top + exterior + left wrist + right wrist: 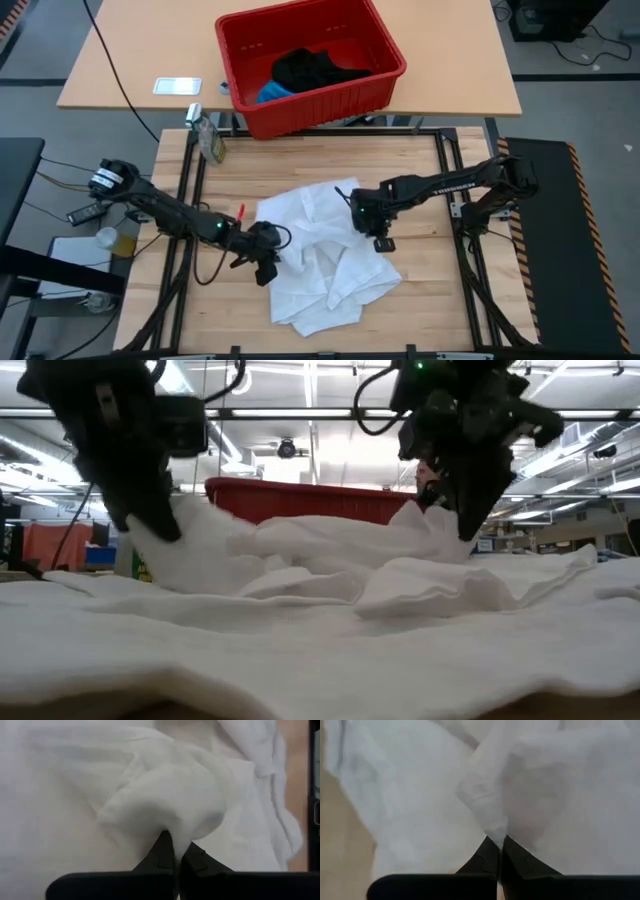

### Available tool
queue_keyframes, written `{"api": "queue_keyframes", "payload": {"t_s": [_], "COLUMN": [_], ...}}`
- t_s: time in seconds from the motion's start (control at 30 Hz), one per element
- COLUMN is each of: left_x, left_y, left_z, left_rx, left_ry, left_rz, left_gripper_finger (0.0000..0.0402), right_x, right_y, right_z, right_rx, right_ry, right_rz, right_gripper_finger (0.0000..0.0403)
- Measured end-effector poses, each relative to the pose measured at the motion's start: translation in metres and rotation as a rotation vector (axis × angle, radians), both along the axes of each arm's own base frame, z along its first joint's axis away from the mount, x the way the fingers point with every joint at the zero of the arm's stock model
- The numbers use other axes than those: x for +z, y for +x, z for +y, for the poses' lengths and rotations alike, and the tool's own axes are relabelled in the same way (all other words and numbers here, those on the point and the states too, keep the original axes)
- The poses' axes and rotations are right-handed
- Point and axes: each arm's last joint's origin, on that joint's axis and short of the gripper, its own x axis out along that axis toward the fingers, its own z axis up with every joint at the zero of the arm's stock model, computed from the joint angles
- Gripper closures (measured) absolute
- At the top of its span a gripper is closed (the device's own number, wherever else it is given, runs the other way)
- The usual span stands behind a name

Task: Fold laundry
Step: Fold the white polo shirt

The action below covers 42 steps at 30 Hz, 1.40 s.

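White garment (320, 260) crumpled mid-table, long axis 11-to-5 o'clock. Left gripper (266, 262) clamps its 9 o'clock edge, right gripper (381, 238) clamps 3 o'clock edge; the left is somewhat nearer.

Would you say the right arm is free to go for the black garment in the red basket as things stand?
Probably not yet. The right gripper is shut on the white garment, as is the left gripper. The black garment lies uncovered in the red basket, beyond the table's far edge.
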Motion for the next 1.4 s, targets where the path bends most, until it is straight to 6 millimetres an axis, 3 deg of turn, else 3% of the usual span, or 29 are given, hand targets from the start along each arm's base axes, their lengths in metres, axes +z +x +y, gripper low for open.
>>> {"api": "queue_keyframes", "payload": {"t_s": [0.23, 0.57, 0.73, 1.0, 1.27, 1.4], "left_x": [-0.021, -0.022, -0.018, 0.006, 0.035, 0.04], "left_y": [-0.007, -0.007, -0.006, -0.007, 0.003, 0.001], "left_z": [0.002, 0.004, 0.0, -0.001, -0.016, -0.022], "left_rx": [0.054, 0.038, -0.061, -0.076, -0.248, -0.347], "left_ry": [-0.014, 0.011, -0.077, -0.138, -0.124, -0.087], "left_rz": [0.056, 0.067, 0.076, 0.052, -0.121, -0.109], "left_gripper_finger": [0.0374, 0.0203, 0.0149, 0.0139, 0.0139, 0.0139], "right_x": [-0.027, -0.036, -0.035, -0.004, 0.042, 0.059], "right_y": [-0.014, -0.027, -0.036, -0.046, -0.045, -0.044], "right_z": [-0.006, -0.023, -0.03, -0.036, -0.041, -0.042], "right_rx": [-0.088, -0.144, -0.158, -0.18, -0.226, -0.215], "right_ry": [-0.041, -0.046, -0.036, -0.096, -0.18, -0.228], "right_rz": [0.065, 0.157, 0.235, 0.185, -0.083, -0.212], "right_gripper_finger": [0.0361, 0.0254, 0.0225, 0.0225, 0.0228, 0.0231]}}
